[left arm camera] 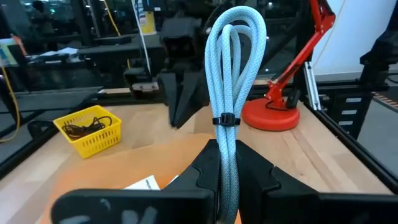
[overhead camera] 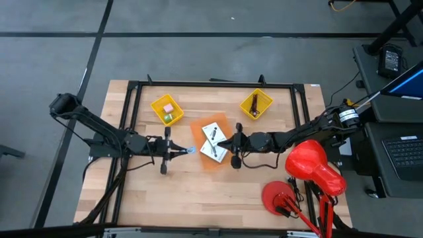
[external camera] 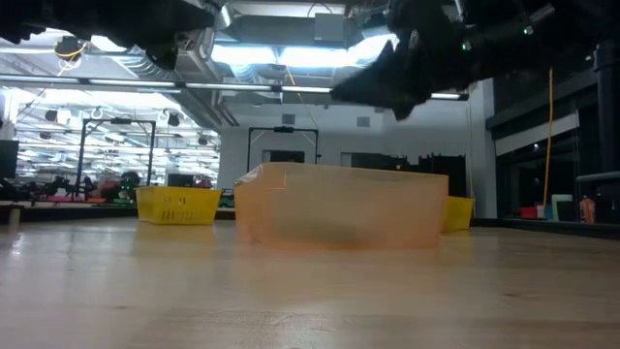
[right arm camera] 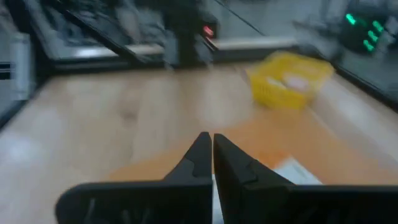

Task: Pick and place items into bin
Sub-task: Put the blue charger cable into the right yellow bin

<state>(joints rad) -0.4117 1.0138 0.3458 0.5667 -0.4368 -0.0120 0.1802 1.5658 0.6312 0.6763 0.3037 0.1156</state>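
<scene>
While the left pincer (left arm camera: 227, 180) grips a pale blue cord (left arm camera: 233, 68), the right pincer (right arm camera: 211, 152) hangs closed, empty. Both hover over the wooden table (overhead camera: 198, 192) beside the orange bin (external camera: 339, 208).

The bench (overhead camera: 198, 192) is pale, matt wood planks. The orange bin (external camera: 339, 206) looks like translucent, smooth plastic. The coiled light-blue cord (left arm camera: 233, 81) has a woven, braided surface.

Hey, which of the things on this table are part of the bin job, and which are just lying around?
Job: pale blue cord in the left gripper; orange bin; white cards inside it; yellow basket with pink block, green cube; second basket with dark cords.
Lying about: red lamp; laptop.
</scene>
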